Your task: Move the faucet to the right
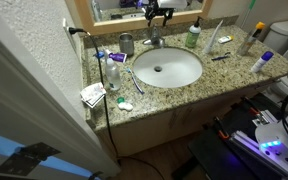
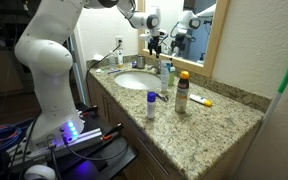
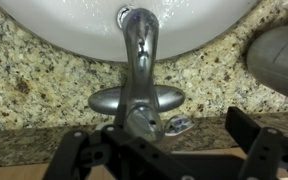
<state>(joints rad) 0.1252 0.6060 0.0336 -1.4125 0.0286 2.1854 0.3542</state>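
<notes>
Now the gripper (image 3: 154, 135) hung wide open over the faucet (image 3: 139, 55), holding nothing; best to brace against its spout's side and sweep steadily right.

Home bathroom: granite vanity counter (image 1: 234, 78), white oval basin (image 1: 167, 68), wall mirror (image 2: 202, 35), toiletry bottles (image 2: 182, 92).

Chrome faucet (image 3: 139, 60) stands upright on its oval base on the speckled granite counter (image 3: 34, 95). In the wrist view its short curved spout points to 12 o'clock over the white basin (image 3: 54, 15), lever handle on top.
</notes>
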